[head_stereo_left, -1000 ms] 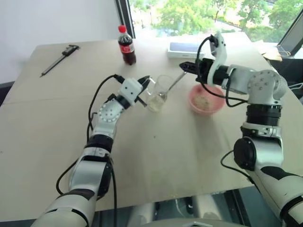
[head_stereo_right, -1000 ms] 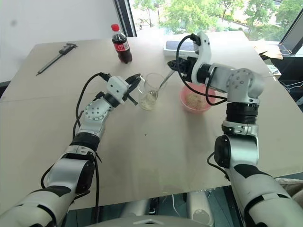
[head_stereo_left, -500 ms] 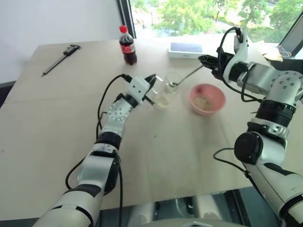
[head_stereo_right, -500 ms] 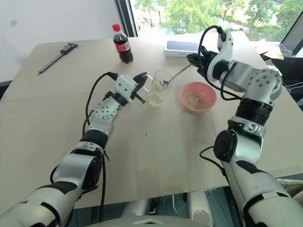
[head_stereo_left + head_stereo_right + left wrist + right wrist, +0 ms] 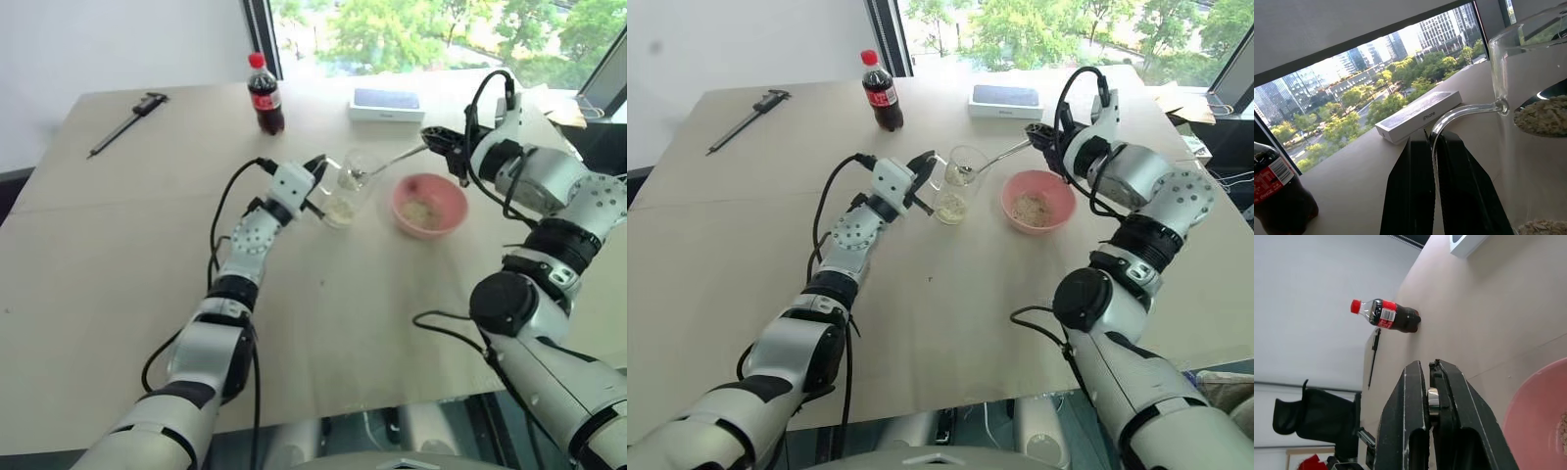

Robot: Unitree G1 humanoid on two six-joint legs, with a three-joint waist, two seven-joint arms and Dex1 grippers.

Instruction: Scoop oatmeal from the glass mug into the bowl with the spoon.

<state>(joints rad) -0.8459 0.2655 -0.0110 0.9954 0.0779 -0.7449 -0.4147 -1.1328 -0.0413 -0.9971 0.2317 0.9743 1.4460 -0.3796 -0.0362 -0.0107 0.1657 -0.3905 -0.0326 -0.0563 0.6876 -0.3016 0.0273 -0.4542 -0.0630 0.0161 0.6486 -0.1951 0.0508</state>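
Note:
The clear glass mug [image 5: 349,188] stands on the table with pale oatmeal [image 5: 340,209] at its bottom. My left gripper [image 5: 317,174] is shut on the mug's side handle [image 5: 1459,113], one black finger on each side of it. My right gripper [image 5: 438,138] is shut on the end of the silver spoon [image 5: 394,159]. The spoon slants down to the left. Its oval end sits inside the mug's upper part and carries a heap of oatmeal [image 5: 1542,115]. The pink bowl [image 5: 400,196] stands just right of the mug, below the right gripper, with pale flakes inside.
A cola bottle [image 5: 265,95] with a red cap stands behind the mug. A white phone box [image 5: 385,103] lies at the back of the table [image 5: 343,313]. A dark caliper [image 5: 125,122] lies far left.
My right gripper has swung to the right and rolled, lifting the spoon's end from the mug's bottom to near its rim. The left gripper and the mug have shifted slightly right.

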